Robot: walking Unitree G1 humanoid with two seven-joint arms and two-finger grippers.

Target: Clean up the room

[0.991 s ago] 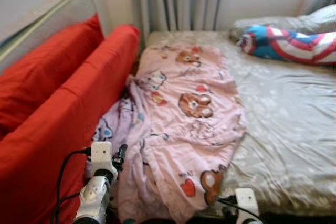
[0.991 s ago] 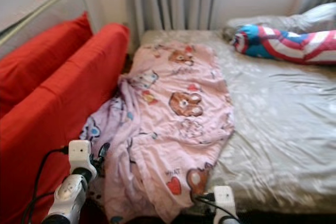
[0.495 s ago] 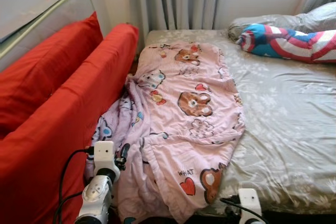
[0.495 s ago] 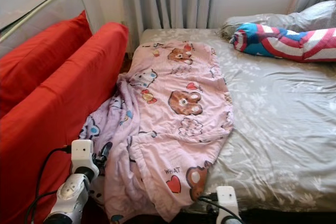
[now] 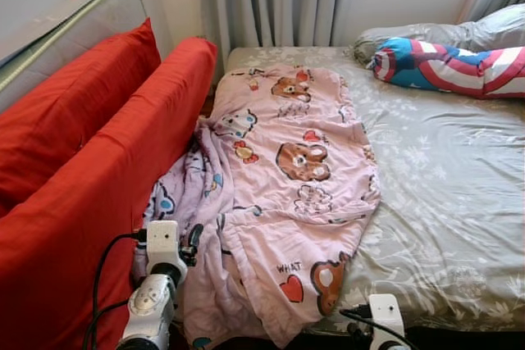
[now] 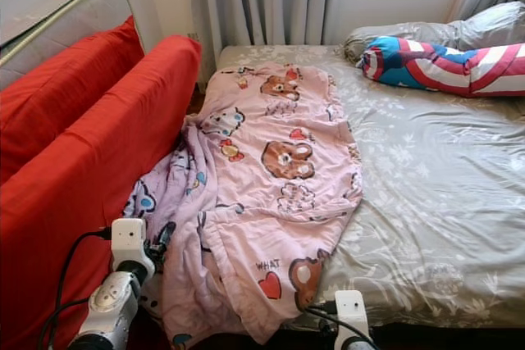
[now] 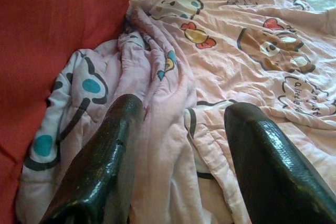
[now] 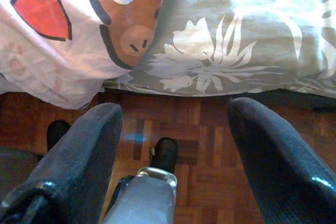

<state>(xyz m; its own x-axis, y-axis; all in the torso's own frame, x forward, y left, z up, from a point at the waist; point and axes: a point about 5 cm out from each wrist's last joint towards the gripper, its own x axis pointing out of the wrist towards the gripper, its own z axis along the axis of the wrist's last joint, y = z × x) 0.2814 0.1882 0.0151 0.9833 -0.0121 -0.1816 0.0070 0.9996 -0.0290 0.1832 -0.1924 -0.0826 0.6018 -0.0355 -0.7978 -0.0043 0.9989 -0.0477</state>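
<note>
One pink blanket (image 5: 287,194) rumpled on bed (image 5: 459,202) — L gripper (image 7: 178,129) jaws apart.

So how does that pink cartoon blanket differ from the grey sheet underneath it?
The pink blanket carries bears, hearts and other cartoon figures; the grey sheet has a pale leafy flower print. The blanket lies rumpled and bunched against the red sofa, its near edge hanging off the bed; the sheet is spread fairly flat over the mattress. The blanket covers just the left strip, the sheet the whole bed. Both are soft printed bedding.
</note>
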